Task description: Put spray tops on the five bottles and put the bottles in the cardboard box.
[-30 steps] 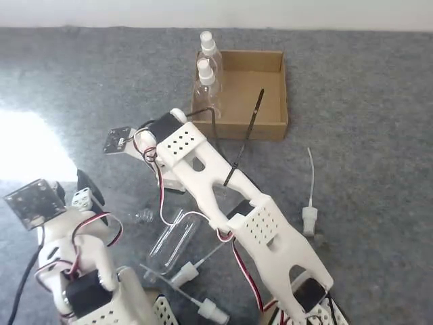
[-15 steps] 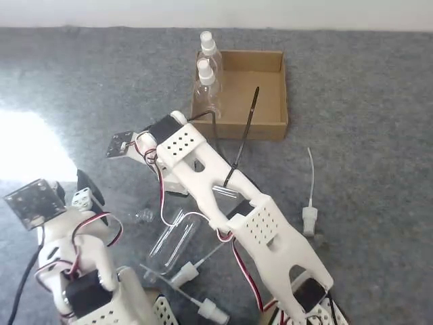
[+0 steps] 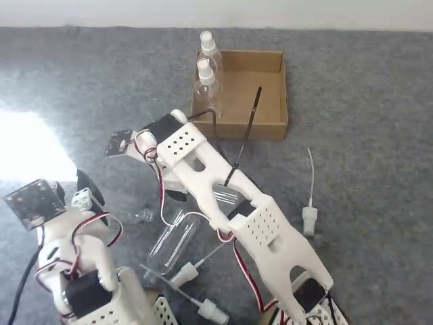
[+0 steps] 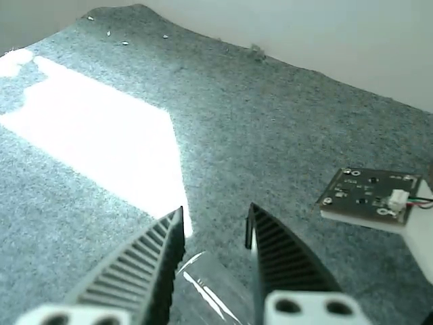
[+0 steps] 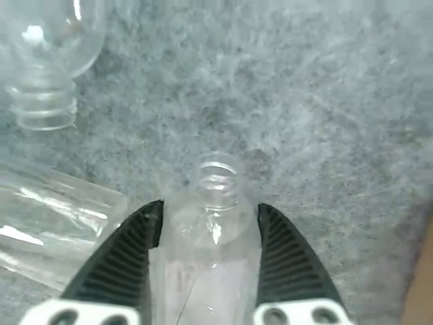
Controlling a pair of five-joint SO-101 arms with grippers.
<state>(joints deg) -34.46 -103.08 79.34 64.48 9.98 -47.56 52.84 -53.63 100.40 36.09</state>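
Holding, right gripper (image 5: 208,211): an uncapped bottle (image 5: 218,177) is clasped between the fingers, its body filling the gap and its open neck pointing away from the wrist.
Left gripper (image 4: 215,218): the fingers are set moderately apart. A clear curved bottle side (image 4: 206,288) is seen low between them, and contact cannot be told.
Cardboard box (image 3: 270,125): it is placed open side up at the far side of the grey worktop (image 3: 365,156).
Capped bottles: a far capped bottle (image 3: 210,54) and a near capped bottle (image 3: 206,84) are stood upright, one behind the other, at the box's left wall, apparently inside it.
Lying bottle (image 3: 172,240): it is laid on its side on the worktop, uncapped, between the two arms and under a loop of wire.
Second open neck (image 5: 42,101): it is seen on the worktop near the clasped bottle, apart from it.
Loose spray tops: a tubed spray top (image 3: 310,218) is laid on the worktop right of the right arm, well apart from the box. Two lower spray tops (image 3: 186,272) (image 3: 213,311) are laid just beside the lying bottle's near end.
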